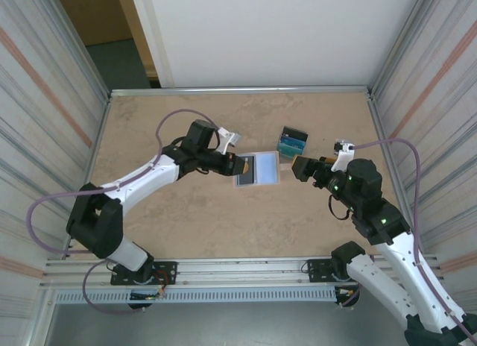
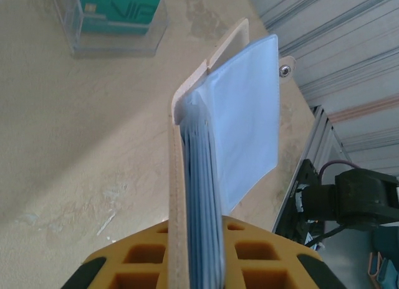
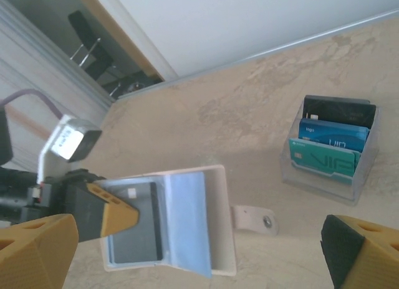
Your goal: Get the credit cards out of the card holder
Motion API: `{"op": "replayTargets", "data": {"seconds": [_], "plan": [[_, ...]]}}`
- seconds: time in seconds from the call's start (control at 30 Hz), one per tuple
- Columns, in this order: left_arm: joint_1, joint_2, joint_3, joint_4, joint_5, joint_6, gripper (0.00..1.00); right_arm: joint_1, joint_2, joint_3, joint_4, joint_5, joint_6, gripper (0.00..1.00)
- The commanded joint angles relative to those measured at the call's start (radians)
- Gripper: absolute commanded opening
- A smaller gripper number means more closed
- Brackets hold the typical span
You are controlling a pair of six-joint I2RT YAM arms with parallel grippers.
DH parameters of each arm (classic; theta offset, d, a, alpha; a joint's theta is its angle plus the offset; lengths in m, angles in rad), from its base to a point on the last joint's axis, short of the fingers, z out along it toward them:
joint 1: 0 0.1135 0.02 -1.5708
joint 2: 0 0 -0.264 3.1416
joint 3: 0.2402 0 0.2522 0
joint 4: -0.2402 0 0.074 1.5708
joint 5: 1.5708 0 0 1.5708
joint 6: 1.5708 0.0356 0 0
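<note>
Clamping the tan folding card holder (image 1: 262,168) by its left edge, the yellow-padded left gripper (image 1: 240,165) holds it spread open at mid-table. The right gripper (image 1: 299,168) hovers just beside it, jaws wide. Extraction looks well along: the next move is to pinch the dark grey credit card (image 3: 134,223) in its pale blue pocket and slide it out.

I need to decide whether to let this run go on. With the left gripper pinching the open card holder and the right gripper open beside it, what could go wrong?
1. The left gripper is shut on the card holder right at the dark card, so its pinch may clamp that card in.
2. The pale blue panels fan out loose; the open right gripper might catch one instead.
3. The clear tray sits close and could be knocked.
</note>
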Motion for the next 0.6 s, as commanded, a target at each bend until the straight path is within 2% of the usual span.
{"op": "replayTargets", "data": {"seconds": [0.0,0.3,0.57], "plan": [[-0.025,0.053,0.029,-0.007,0.024,-0.014,0.0,0.005,0.003,0.007,-0.014,0.0,-0.021,0.99],[-0.062,0.17,-0.01,0.139,0.138,-0.083,0.0,0.005,0.018,-0.039,0.016,-0.046,0.026,0.94],[-0.059,0.236,-0.014,0.136,0.152,-0.067,0.0,0.005,0.04,-0.089,0.069,-0.057,0.091,0.94]]}}
